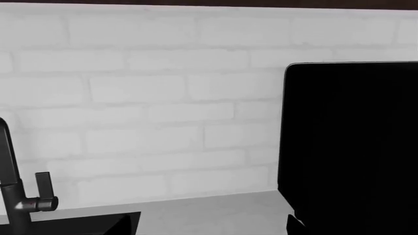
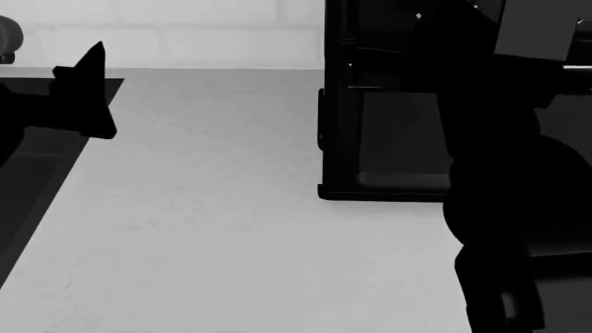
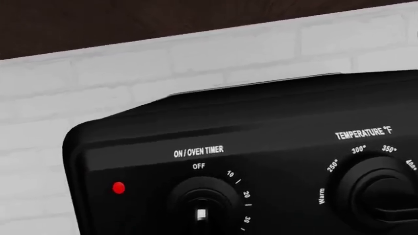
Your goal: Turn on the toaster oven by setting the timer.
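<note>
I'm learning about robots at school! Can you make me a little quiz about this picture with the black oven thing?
1. True or false: a red light sits beside the timer on the toaster oven.
2. Which word is printed right above the timer: A) OFF, B) BAKE, C) START?
3. Fill in: the dial next to the timer is labelled ____ °F.

Key: 1 true; 2 A; 3 TEMPERATURE.

Right wrist close on toaster oven (image 3: 261, 161) dials.
</note>
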Available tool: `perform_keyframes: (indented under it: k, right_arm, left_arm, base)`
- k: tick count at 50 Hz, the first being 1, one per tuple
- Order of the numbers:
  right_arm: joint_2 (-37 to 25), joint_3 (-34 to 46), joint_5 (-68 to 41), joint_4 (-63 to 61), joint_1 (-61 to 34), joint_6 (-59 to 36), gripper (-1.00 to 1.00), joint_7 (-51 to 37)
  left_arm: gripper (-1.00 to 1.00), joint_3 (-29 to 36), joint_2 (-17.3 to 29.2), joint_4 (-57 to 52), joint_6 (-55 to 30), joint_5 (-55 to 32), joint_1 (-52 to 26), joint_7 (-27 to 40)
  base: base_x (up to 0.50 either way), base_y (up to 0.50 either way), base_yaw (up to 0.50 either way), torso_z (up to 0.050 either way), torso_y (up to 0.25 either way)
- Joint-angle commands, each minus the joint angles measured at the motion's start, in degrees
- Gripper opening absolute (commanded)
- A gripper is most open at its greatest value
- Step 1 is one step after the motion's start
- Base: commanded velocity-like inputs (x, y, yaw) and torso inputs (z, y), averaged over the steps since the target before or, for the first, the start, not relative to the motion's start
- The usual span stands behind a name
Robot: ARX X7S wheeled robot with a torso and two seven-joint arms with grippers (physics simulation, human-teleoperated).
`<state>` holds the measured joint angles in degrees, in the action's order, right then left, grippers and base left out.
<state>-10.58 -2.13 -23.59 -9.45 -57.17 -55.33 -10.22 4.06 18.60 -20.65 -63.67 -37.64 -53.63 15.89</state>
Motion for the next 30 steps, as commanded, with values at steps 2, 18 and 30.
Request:
perform_keyframes:
  k: [2, 18, 30]
  right_arm:
    - [2.33, -5.34, 0.60, 0.82, -3.27, 1.17, -1.00, -2.73]
    - [4.27, -9.16, -2.34, 1.04, -3.71, 1.28, -1.00, -4.55]
    - [5.50, -12.03, -4.68, 2.06, -4.50, 1.82, -1.00, -5.95]
  left_arm:
    - [1.00, -0.25, 0.39, -0.04, 0.33, -0.33, 0.31, 0.06]
    - [1.00, -0.54, 0.68, -0.57, 0.04, -1.00, 0.50, 0.55]
    - [1.00, -0.37, 0.77, -0.64, -0.12, -1.32, 0.10, 0.86]
  base:
    - [0.02, 0.00, 0.01, 0.005, 0.000]
    - [0.02, 0.00, 0.01, 0.003, 0.000]
    - [0.02, 0.00, 0.01, 0.003, 0.000]
